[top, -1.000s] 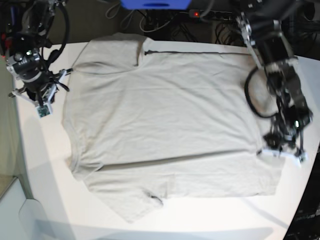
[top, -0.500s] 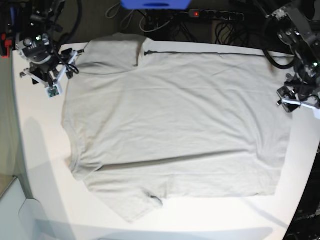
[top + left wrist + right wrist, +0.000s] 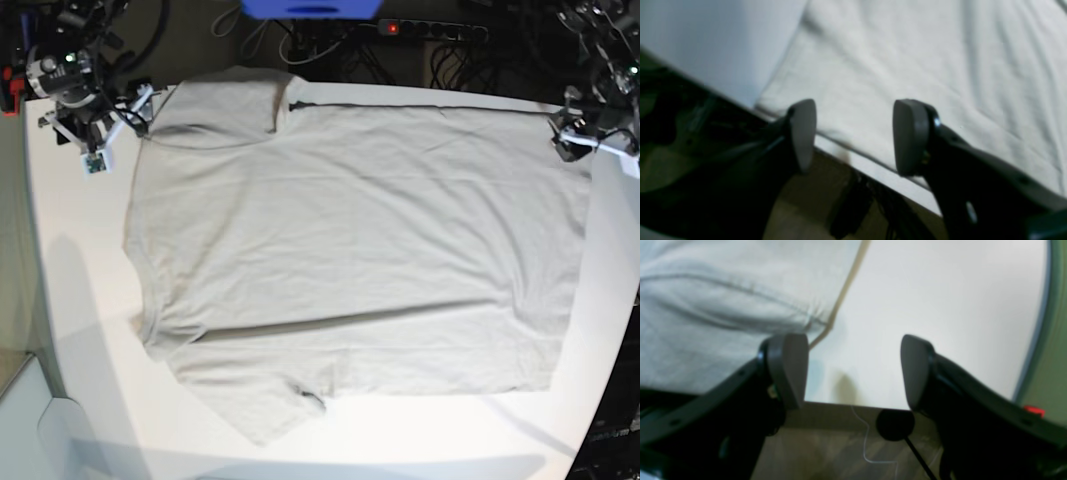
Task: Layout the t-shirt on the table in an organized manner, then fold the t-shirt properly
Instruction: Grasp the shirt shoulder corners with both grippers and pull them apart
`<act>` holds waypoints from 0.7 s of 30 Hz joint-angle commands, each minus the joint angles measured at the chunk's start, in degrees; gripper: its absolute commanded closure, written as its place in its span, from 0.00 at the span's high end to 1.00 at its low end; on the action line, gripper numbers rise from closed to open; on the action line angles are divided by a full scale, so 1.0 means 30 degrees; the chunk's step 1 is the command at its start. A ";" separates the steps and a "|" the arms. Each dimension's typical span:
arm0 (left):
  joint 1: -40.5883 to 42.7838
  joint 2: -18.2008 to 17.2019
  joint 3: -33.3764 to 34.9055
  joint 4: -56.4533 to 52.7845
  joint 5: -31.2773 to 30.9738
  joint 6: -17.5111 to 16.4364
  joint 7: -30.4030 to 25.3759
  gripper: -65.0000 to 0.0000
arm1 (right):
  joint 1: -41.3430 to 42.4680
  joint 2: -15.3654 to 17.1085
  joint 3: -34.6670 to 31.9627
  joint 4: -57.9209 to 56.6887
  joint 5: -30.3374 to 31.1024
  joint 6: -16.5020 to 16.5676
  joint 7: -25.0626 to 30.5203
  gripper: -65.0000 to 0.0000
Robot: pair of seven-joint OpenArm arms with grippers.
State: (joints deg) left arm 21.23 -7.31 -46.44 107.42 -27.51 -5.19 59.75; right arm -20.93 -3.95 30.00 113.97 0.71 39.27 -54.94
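White table, plain unprinted t-shirt spread flat

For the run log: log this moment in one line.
t-shirt: flat on table | left gripper: open, empty | right gripper: open, empty

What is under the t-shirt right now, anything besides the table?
Only the white table shows around the t-shirt, which lies spread flat with no lumps. Whatever is directly beneath the cloth is covered, so I cannot rule out something thin.
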 commanded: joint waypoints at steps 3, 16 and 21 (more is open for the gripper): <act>-0.0060 -0.0303 -0.1034 0.0283 -0.0194 -0.0043 -0.0765 0.55 | -0.0013 0.0128 0.0066 0.0383 0.0159 0.0245 0.0276 0.67; -0.0704 -0.2208 -0.1328 -0.3966 -0.0018 -0.0043 -0.0941 0.55 | 0.0134 0.0158 0.0066 0.0353 0.0159 0.0245 0.0305 0.67; -0.0646 -0.2208 -0.0800 -0.4670 0.0041 -0.0482 -0.2494 0.55 | 0.0134 0.0158 0.0066 0.0353 0.0159 0.0245 0.0305 0.67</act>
State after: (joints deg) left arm 19.33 -13.08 -48.69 92.86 -27.27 -6.22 52.60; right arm -20.64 -3.81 30.04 113.97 0.71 39.24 -54.85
